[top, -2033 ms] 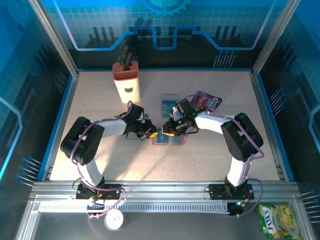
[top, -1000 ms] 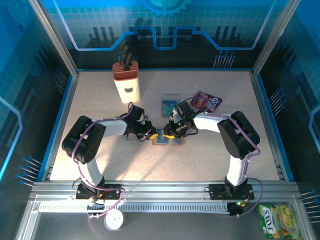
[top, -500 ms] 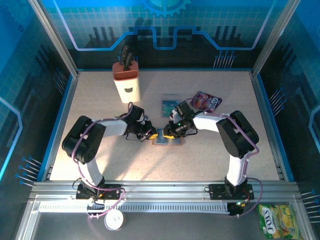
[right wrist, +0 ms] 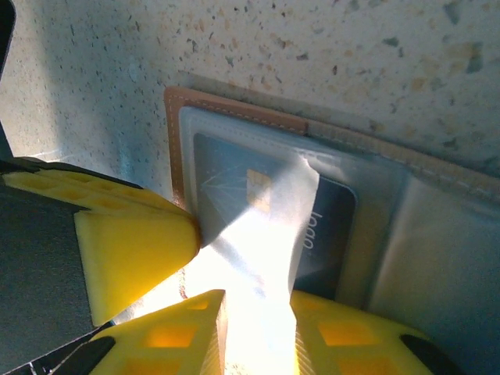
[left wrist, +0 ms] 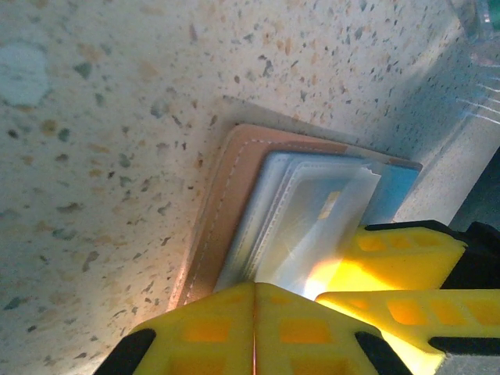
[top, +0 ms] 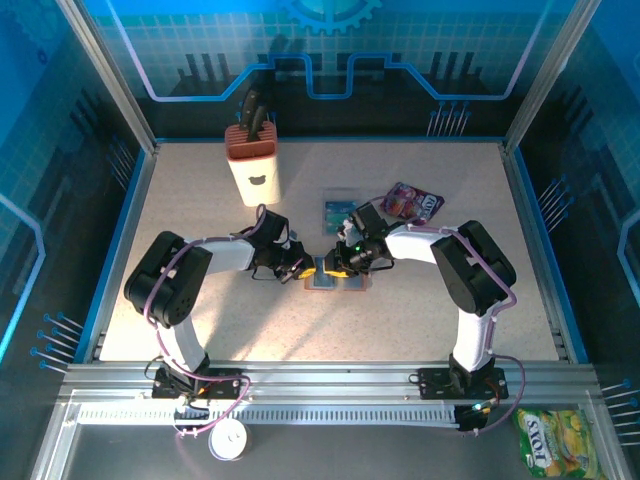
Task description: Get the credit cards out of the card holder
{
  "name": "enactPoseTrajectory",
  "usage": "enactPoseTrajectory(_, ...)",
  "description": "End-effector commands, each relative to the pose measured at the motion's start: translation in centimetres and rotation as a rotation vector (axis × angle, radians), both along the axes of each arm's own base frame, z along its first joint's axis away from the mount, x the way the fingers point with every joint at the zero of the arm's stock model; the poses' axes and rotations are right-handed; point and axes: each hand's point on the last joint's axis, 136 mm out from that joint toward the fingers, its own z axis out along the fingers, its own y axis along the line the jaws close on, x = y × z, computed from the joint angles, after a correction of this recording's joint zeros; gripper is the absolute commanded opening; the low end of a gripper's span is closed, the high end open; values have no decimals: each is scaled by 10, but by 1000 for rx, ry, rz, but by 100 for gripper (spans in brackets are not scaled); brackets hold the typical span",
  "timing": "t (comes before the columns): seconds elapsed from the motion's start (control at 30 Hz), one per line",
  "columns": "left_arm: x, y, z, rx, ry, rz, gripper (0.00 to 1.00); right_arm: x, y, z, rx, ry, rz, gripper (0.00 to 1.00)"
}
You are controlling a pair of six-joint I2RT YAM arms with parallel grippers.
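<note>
Little had moved: the open tan leather card holder (right wrist: 234, 117) held a dark chip card (right wrist: 266, 207), left gripper (left wrist: 254, 312) shut, right gripper (right wrist: 254, 308) narrowly parted.

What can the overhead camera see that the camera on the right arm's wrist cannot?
Overhead alone: both arms meeting mid-table, a cream knife block, a purple snack packet and teal cards in a clear plastic box behind the wallet. Right wrist alone: a dark card with a gold chip under a clear sleeve, and the right pincer parted around a flap of that sleeve. Both: the open card holder on the speckled table.
</note>
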Motion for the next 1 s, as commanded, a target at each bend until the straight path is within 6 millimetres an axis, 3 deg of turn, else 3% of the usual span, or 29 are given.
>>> enactPoseTrajectory(0.0,-15,5,-18,31,51,-20,8,-5,-15,-11,-98,14,2,28)
enactPoseTrajectory(0.23,-14,4,-18,31,51,-20,8,-4,-25,-5,-173,-16,18,29)
enactPoseTrajectory(0.63,-12,3,-13,26,39,-20,8,-4,-24,4,-187,-37,27,29)
enactPoseTrajectory(0.97,-2,-1,11,8,-7,-28,9,-4,-17,5,-148,-26,28,29)
